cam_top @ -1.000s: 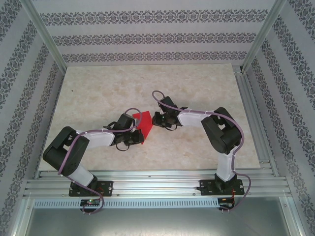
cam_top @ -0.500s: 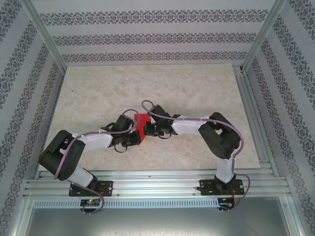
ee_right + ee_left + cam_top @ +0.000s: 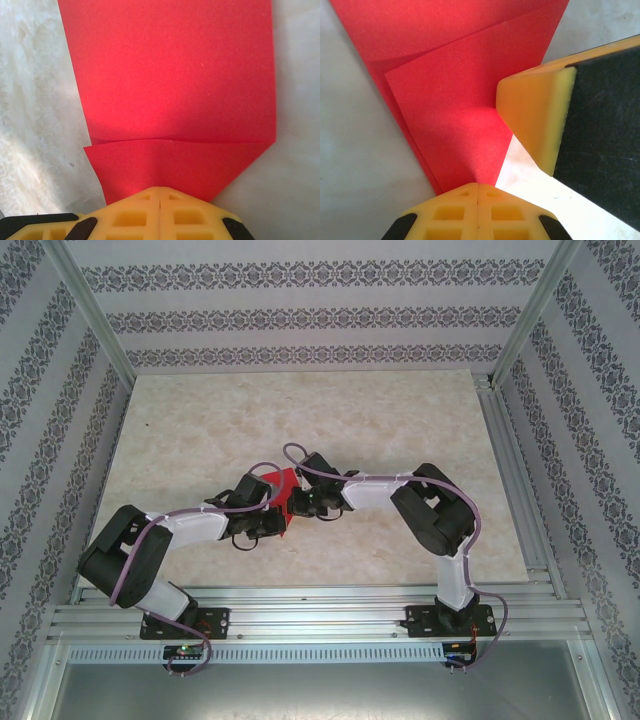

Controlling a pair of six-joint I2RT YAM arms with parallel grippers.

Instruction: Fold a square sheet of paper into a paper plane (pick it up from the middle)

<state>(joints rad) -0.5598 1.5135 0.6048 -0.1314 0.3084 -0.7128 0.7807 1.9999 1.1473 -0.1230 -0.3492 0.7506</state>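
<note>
Bright, even light; soft shadows.

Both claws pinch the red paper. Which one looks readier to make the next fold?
Probably the right gripper: it grips a folded flap of the red paper and could carry it over, while the left gripper holds a corner.

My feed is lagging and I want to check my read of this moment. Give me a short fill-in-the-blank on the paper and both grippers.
1. The sheet of paper is ___ in colour.
2. The left gripper has its jaws ___ on the sheet's edge.
3. The right gripper is clamped on it too, so the sheet sits ___ the two grippers.

Missing words: red; shut; between.
</note>
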